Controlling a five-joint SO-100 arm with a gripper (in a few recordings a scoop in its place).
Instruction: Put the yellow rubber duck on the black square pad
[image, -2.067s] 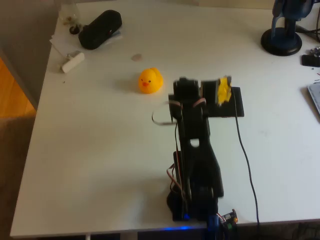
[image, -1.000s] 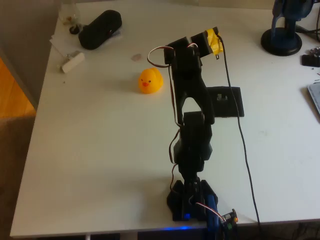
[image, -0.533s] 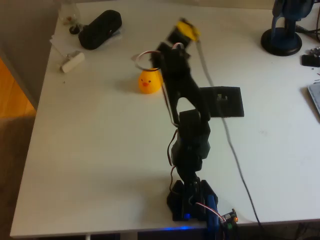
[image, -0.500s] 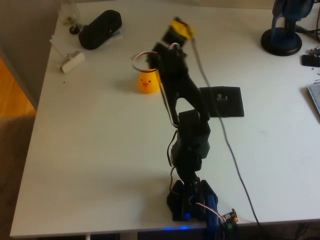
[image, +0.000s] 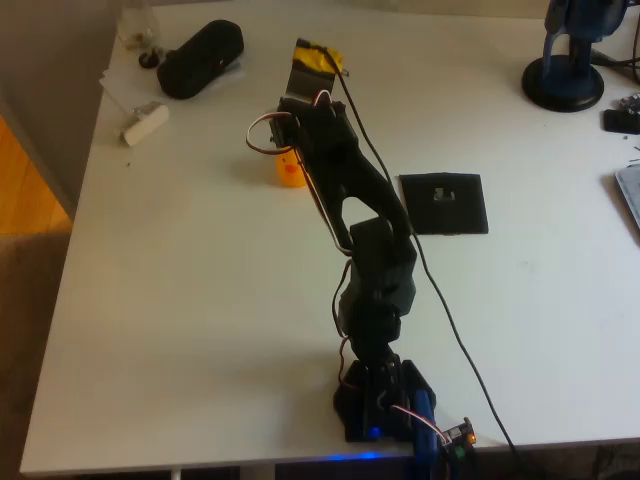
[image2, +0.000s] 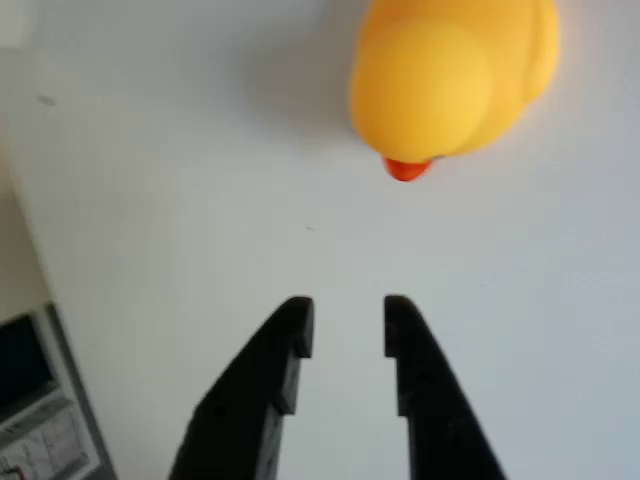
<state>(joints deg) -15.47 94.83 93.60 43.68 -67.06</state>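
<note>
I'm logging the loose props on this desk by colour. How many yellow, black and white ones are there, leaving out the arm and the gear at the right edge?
Yellow: 1, the duck
Black: 2, the square pad and the oblong case
White: 1, the small block
Total: 4

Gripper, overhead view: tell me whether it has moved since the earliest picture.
Yes. The gripper swung left, off the black square pad, and now sits beyond the yellow rubber duck.

white table (image: 200, 300) | on it: yellow rubber duck (image: 289, 172), black square pad (image: 444, 203), black case (image: 200, 58), arm base (image: 385, 405)
</note>
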